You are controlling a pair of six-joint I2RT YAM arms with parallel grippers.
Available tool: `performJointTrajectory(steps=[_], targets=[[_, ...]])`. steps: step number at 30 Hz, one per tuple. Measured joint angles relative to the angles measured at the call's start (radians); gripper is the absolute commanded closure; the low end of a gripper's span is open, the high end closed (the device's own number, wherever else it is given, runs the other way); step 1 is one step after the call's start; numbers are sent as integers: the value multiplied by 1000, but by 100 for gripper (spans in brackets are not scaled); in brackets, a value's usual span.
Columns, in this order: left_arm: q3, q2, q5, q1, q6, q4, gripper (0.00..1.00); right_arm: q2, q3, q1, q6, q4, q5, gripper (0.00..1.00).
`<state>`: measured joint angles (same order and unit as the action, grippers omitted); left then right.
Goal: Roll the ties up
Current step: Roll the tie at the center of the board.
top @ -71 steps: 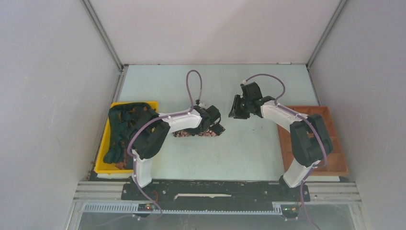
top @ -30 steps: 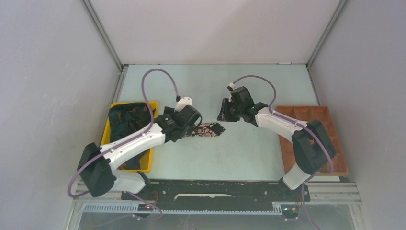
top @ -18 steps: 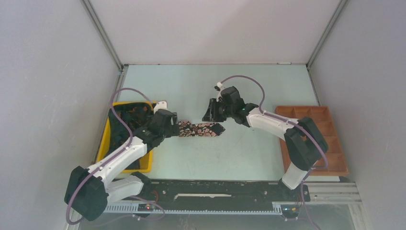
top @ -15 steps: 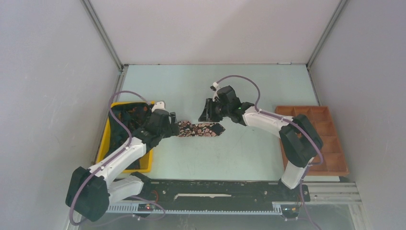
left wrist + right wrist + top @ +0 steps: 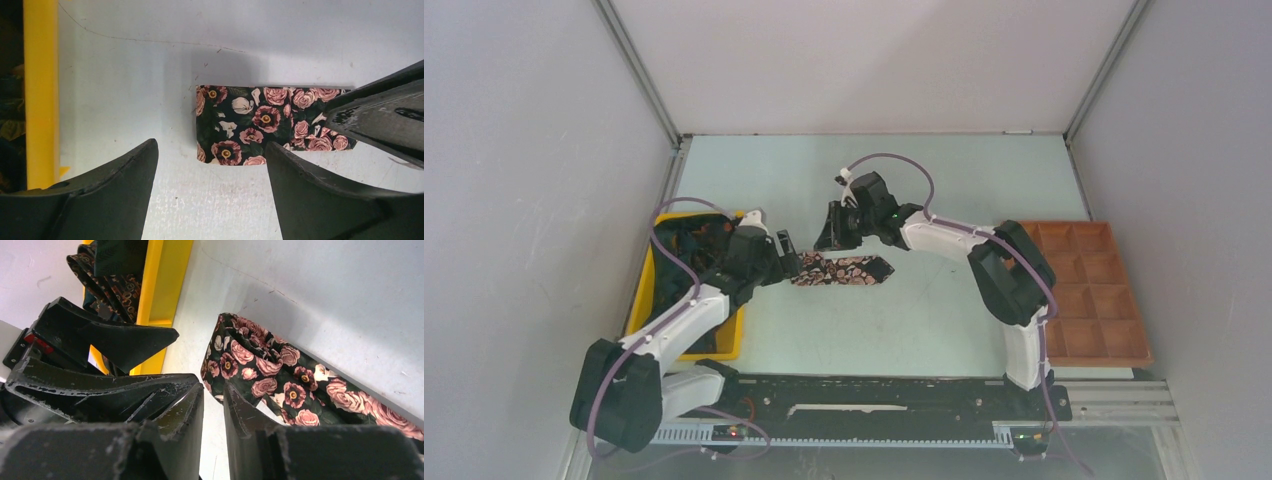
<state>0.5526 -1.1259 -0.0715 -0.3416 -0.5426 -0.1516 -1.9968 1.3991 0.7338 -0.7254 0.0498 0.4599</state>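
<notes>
A black tie with pink roses [image 5: 842, 270] lies folded in a short flat bundle on the table, also seen in the left wrist view [image 5: 250, 125] and the right wrist view [image 5: 280, 375]. My left gripper [image 5: 786, 262] sits at the bundle's left end, low over the table; its jaws [image 5: 211, 150] stand wide open and hold nothing, with the tie just beyond the tips. My right gripper [image 5: 832, 232] hangs just behind the bundle's left part. Its jaws [image 5: 213, 387] are open by a narrow gap with only table showing between them, next to the tie's folded end.
A yellow bin [image 5: 646, 335] at the left holds more dark ties [image 5: 110, 280]; its rim [image 5: 40, 90] is close behind my left gripper. A brown compartment tray [image 5: 1104, 300] stands at the right. The two grippers are close together.
My left gripper has opened wide at the tie's left end. My right arm has reached left to the tie's left part, and its jaws have narrowed.
</notes>
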Motion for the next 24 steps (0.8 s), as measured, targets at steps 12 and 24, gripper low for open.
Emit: performJointTrajectory(steps=[12, 24], targets=[[0, -89, 61, 19, -8, 68, 15, -98, 25, 10, 0, 20, 32, 82], [-1, -182, 113, 20, -33, 142, 18, -105, 7, -5, 3, 23, 33, 85]])
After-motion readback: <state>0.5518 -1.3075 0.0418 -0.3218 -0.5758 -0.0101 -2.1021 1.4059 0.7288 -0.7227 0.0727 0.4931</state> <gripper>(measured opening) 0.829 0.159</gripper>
